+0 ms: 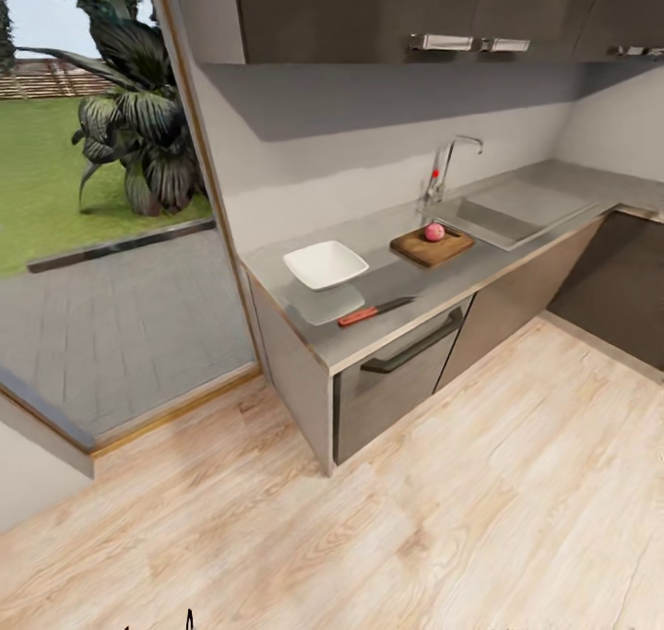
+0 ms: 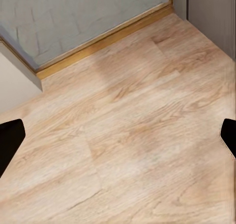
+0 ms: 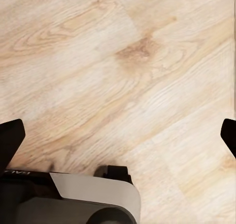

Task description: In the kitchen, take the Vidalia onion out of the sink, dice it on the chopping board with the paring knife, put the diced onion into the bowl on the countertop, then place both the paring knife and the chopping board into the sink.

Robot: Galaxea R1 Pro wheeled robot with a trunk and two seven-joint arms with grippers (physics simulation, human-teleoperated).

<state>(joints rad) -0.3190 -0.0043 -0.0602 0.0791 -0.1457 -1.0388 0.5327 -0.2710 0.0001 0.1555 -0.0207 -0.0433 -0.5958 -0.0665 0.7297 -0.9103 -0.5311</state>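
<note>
— Onion (image 1: 434, 232), small and pinkish-red, is sitting on top of the chopping board (image 1: 432, 246), toward its far side. Are you seeing that?

— Yes. The board is lying flat on the bench (image 1: 406, 275), just beside the near corner of the sink (image 1: 513, 215), with the tap (image 1: 446, 167) standing behind it.

— And the knife?

— The paring knife (image 1: 374, 311) is lying near the bench's front edge, apart from the board, red-orange handle pointing toward the window end, dark blade toward the sink.

— The bowl (image 1: 325, 264)?

— White, squarish, sitting upright between the knife and the wall, well apart from the board, toward the bench's end by the glass door (image 1: 111, 243).

— What are the arms doing?

— Both are hanging low over the wooden floor (image 1: 443, 519), well away from the bench. The left tool (image 2: 118, 135) is showing its dark fingertips (image 2: 10, 140) spread wide at opposite edges, gripping nothing. The right tool (image 3: 118, 135) is likewise spread wide and empty, above the floor and part of the robot's grey base (image 3: 73, 202).
</note>
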